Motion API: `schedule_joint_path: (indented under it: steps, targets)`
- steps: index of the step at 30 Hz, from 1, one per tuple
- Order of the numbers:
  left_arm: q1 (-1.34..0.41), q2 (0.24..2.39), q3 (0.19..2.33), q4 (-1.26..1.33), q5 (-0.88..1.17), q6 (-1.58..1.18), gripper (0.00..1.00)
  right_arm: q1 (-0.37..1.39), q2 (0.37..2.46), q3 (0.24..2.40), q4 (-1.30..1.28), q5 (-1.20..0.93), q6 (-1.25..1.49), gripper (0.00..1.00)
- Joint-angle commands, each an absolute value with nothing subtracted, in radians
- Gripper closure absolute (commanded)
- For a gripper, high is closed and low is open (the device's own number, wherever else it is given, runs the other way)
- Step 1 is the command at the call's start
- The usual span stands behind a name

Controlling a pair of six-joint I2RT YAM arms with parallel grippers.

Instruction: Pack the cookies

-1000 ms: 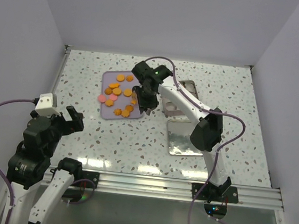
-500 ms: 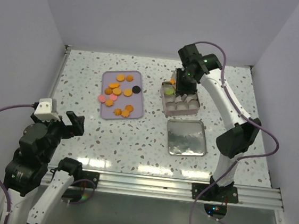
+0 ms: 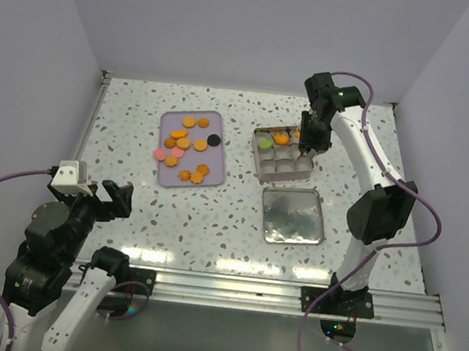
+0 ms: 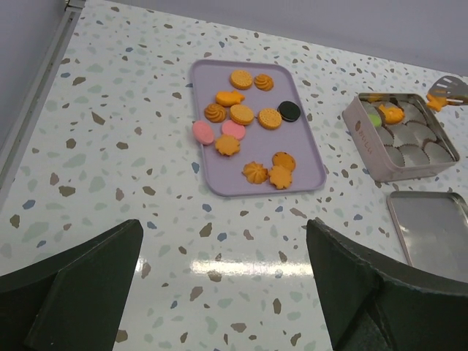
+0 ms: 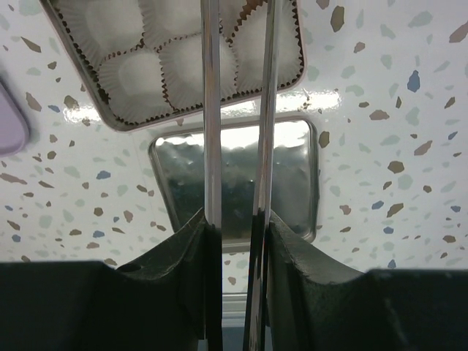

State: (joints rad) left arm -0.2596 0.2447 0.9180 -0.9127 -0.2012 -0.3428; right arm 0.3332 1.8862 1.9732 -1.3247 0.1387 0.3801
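Observation:
Several cookies (image 3: 184, 143), mostly orange with two pink and one black (image 3: 214, 140), lie on the lilac tray (image 3: 168, 173); they also show in the left wrist view (image 4: 241, 114). A green cookie (image 4: 375, 117) and an orange one (image 4: 391, 113) sit in the paper cups of the square tin (image 3: 261, 157). My right gripper (image 3: 307, 144) hangs over the tin's far right corner, its long metal blades nearly together, with an orange cookie (image 4: 436, 102) at their tips. The right wrist view (image 5: 240, 7) cuts the tips off. My left gripper (image 3: 111, 196) is open and empty at the near left (image 4: 223, 292).
The tin's lid (image 3: 293, 215) lies flat just in front of the tin, also in the right wrist view (image 5: 234, 183). A metal rail (image 3: 98, 119) runs along the table's left edge. Walls close in the back and both sides.
My right gripper left the tray, crossed to the tin and now sits at its far right corner. An orange cookie has appeared in the tin. The left arm barely moved.

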Motion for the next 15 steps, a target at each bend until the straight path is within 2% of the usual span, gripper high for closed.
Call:
schedule_joint_path:
  steps: [1,15]
  targets:
    - [-0.265,0.233,0.919,-0.861,-0.195,-0.316,0.0,0.331,1.904,1.99,-1.279,0.124,0.353,0.83]
    - [-0.265,0.259,0.919,-0.864,-0.201,-0.322,0.0,0.313,2.02,2.045,-1.256,0.097,0.337,0.8]
